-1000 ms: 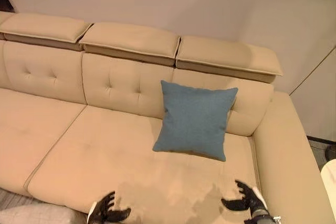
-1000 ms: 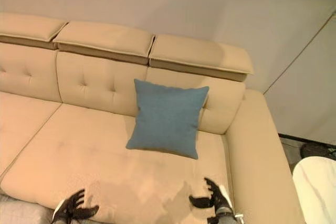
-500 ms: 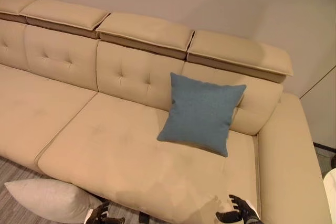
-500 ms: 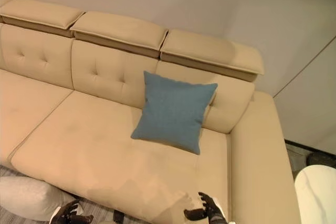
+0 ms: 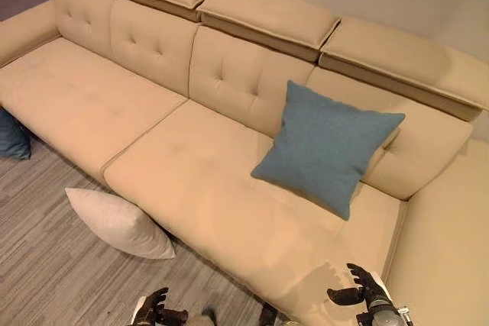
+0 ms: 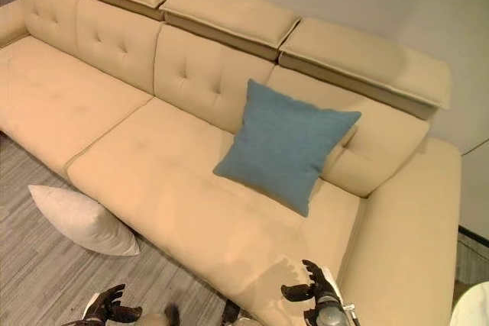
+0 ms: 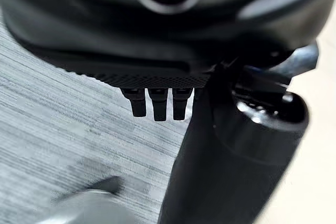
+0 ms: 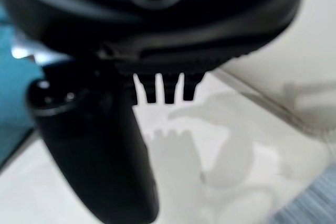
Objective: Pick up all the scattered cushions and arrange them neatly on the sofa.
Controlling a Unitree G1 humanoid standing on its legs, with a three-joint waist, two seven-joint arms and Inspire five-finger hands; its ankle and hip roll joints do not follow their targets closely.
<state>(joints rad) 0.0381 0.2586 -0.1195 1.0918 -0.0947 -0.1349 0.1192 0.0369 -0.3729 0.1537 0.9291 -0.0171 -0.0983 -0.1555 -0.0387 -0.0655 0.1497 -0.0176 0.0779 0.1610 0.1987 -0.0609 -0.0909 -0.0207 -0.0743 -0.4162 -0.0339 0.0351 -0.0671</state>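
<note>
Our view has swung left, revealing a white cushion [image 5: 118, 223] on the floor [image 5: 53, 272]; both hands' fingers relaxed, empty.

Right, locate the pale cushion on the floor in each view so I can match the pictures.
Left eye view: the pale cushion lies on the wood-grain floor at lower left, against the sofa's front edge.
Right eye view: the same cushion sits lower left, further toward the edge.
Left wrist view: I cannot make it out past the left robot hand.
Right wrist view: I cannot make it out.
Shared landmark: the blue cushion propped against the sofa backrest.
</note>
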